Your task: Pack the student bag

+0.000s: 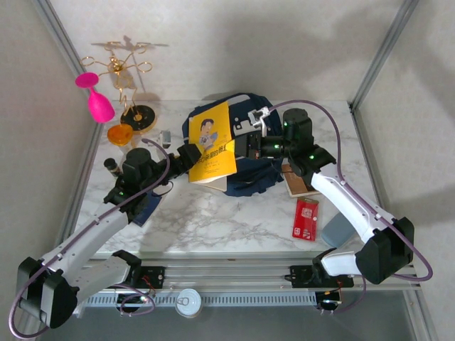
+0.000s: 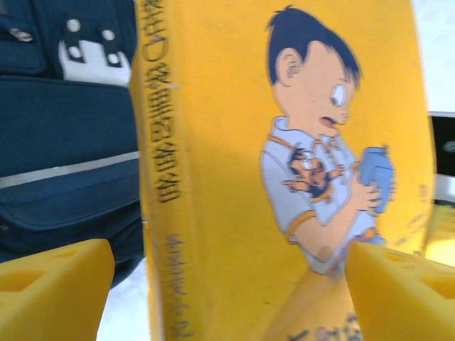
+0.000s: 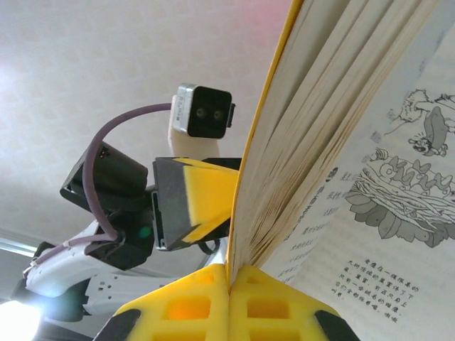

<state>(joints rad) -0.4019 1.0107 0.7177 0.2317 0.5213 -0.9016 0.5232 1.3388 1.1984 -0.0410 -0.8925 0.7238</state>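
Left wrist, navy student bag point(image 2: 64, 128), grey stripe point(image 2: 64, 172), pale patch point(image 2: 92, 60)

The bag point(image 2: 64, 142) is matt navy woven cloth with a smoother, paler trim strip. The book point(image 2: 234, 177) has a glossy yellow card cover, and its pages point(image 3: 334, 85) are matt off-white paper. The left fingers point(image 2: 50, 291) are matt yellow moulded plastic. The table point(image 1: 213, 220) is smooth, marble-patterned and faintly shiny. The stand point(image 1: 137, 116) is shiny gold wire metal, the goblet point(image 1: 99, 106) smooth pink plastic, the packet point(image 1: 306, 219) glossy red.
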